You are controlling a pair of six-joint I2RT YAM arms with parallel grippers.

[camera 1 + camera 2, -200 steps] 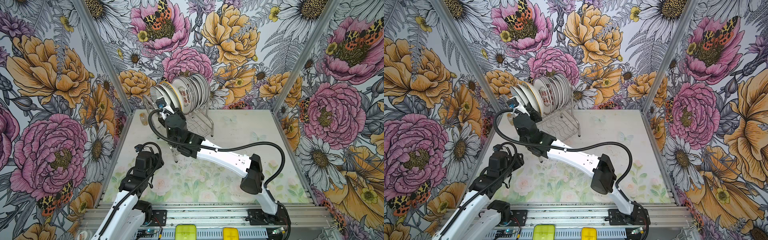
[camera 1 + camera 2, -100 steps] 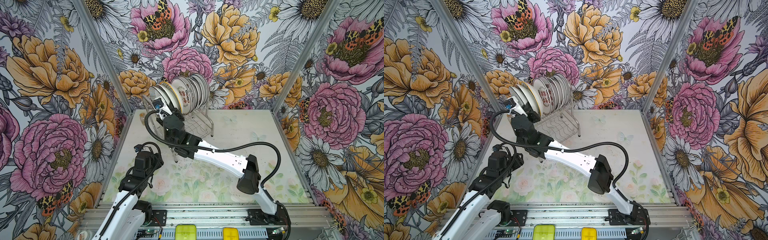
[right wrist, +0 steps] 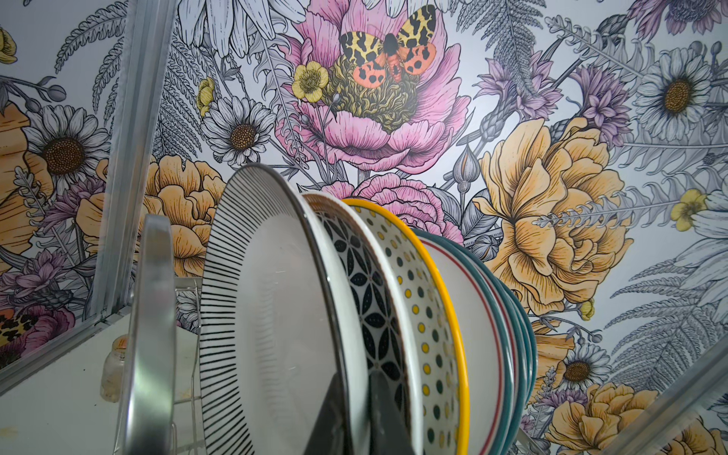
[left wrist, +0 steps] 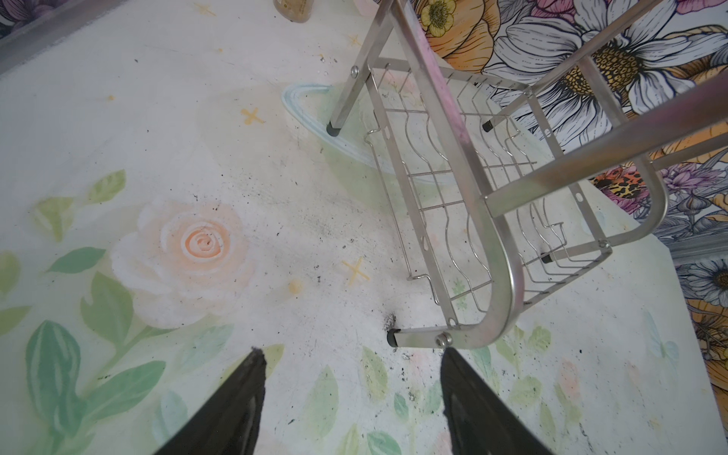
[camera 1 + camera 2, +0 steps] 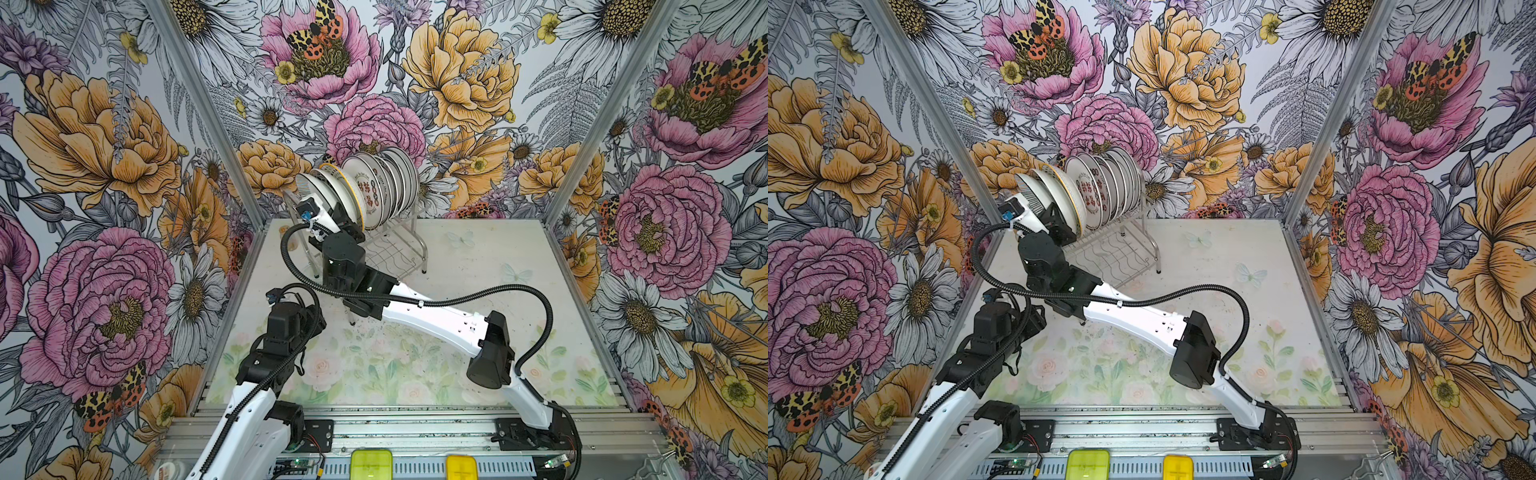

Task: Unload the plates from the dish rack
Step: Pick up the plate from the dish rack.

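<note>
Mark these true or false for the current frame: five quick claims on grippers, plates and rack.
1. The right gripper is shut on the rim of the striped plate. True.
2. The left gripper holds a plate. False: it is open and empty, above the table, near a foot of the dish rack.
3. A plate with a black geometric pattern stands between the striped plate and the yellow-rimmed dotted plate. True.
4. Some plates sit on the rack's lower tier. False: the plates all stand above it; the lower tier is bare.
5. One plate lies flat on the table. False: none does.
</note>
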